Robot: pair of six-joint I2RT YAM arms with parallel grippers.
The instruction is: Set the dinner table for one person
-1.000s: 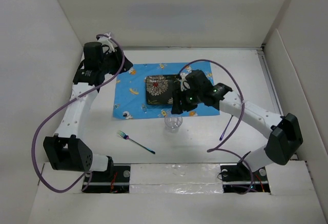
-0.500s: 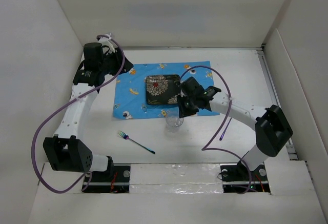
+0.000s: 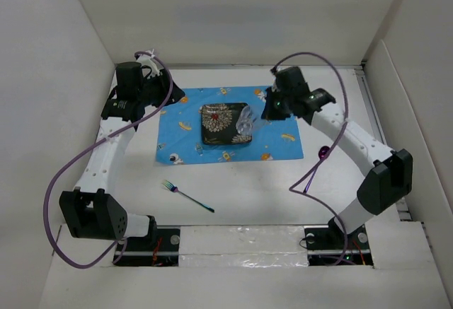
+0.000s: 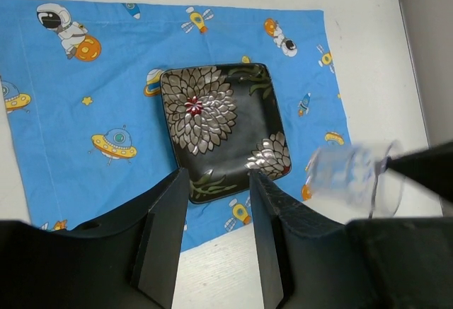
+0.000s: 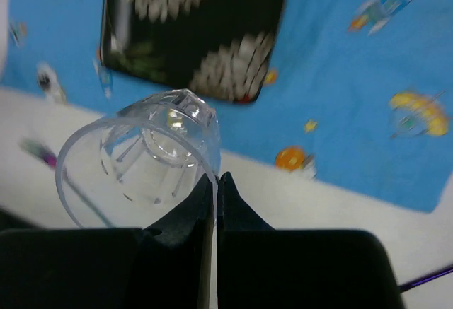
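The right gripper (image 5: 214, 182) was pinched shut on the rim wall of the clear cup (image 5: 141, 160), held tilted in the air over the placemat (image 3: 184, 136) at the plate's (image 3: 219, 124) 3 o'clock edge. The left gripper (image 4: 217, 182) hung open and empty. The dinner table (image 3: 269, 189) spread white beneath both arms, with the fork (image 3: 187, 196) at the plate's 7 o'clock. The cup wanted righting first, then lowering near 2 o'clock, clear of the plate, and release only once its base sat flat
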